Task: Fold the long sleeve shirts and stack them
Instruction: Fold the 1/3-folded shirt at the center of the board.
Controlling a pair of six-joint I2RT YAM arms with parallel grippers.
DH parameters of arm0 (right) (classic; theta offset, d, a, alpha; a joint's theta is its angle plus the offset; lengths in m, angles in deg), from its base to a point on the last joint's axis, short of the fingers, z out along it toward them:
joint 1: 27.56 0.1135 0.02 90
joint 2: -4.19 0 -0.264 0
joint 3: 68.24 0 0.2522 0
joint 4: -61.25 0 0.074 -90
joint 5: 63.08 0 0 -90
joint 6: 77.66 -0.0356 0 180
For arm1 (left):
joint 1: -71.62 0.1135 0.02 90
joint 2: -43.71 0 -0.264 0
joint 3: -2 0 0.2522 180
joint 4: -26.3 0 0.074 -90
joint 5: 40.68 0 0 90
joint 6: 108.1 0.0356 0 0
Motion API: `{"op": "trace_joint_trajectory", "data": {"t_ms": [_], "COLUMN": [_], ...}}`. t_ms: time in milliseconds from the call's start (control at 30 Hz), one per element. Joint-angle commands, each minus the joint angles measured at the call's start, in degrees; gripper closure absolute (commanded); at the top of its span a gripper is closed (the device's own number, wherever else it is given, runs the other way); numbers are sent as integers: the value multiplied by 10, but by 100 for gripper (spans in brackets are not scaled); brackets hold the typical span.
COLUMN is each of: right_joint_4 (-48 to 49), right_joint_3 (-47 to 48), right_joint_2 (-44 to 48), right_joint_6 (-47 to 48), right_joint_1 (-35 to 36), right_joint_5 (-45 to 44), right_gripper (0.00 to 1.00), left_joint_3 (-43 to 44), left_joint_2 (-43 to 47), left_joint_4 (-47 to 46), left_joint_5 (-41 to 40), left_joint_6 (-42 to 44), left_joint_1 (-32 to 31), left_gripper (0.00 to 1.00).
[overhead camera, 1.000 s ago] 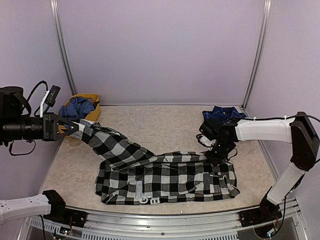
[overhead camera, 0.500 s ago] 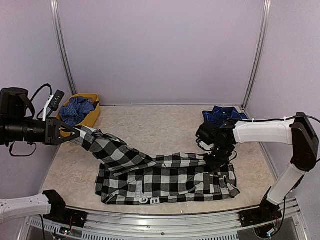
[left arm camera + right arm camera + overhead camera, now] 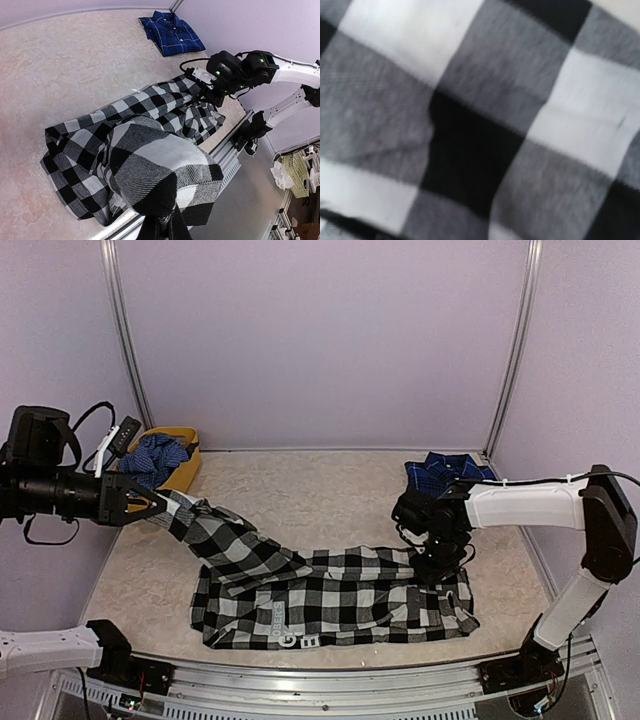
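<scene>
**State.** The checked shirt [image 3: 330, 595] lies spread across the near half of the table [image 3: 320, 490]. One sleeve [image 3: 220, 535] is drawn out toward the far left. The left gripper [image 3: 160, 508] is pressed together on the end of that sleeve and holds it off the surface. The right gripper [image 3: 437, 562] points down onto the shirt's far right edge. Its wrist view shows only blurred check cloth, so it cannot be told whether it is spread or pinching. The blue shirt [image 3: 445, 470] lies folded in the far right corner, well apart from the work. A yellow bin [image 3: 185, 465] at the far left holds blue cloth [image 3: 150, 455].

**Hazards.**
- If the right side is not held down, tension on the sleeve may drag the whole shirt leftward and spoil the lay.
- The sleeve hangs close to the bin — a swing to the left could catch its rim.
- Cloth is bunched where the sleeve meets the body, and folding over it would trap creases.

**Change since the earlier frames.** The left gripper has come slightly lower and nearer, and the sleeve runs flatter. The right gripper has shifted a little toward the near edge, and the cloth edge under it lies lower.
</scene>
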Motion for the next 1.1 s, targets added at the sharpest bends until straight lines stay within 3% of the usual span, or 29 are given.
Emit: {"op": "trace_joint_trajectory", "data": {"t_ms": [0, 333, 767, 1067], "right_joint_4": [-16, 28, 172, 155], "right_joint_3": [-10, 7, -69, -91], "right_joint_2": [0, 94, 67, 11], "right_joint_6": [-12, -3, 5, -17], "right_joint_1": [14, 21, -90, -105], "right_joint_5": [0, 16, 64, 14], "right_gripper": [75, 50, 63, 63], "left_joint_3": [18, 18, -17, -47], "left_joint_2": [-6, -19, -59, -94], "left_joint_4": [-1, -27, -107, -154], "left_joint_5": [15, 56, 78, 102], "left_joint_6": [15, 36, 34, 30], "left_joint_1": [-7, -16, -12, 7], "left_gripper": [100, 100, 100, 100]}}
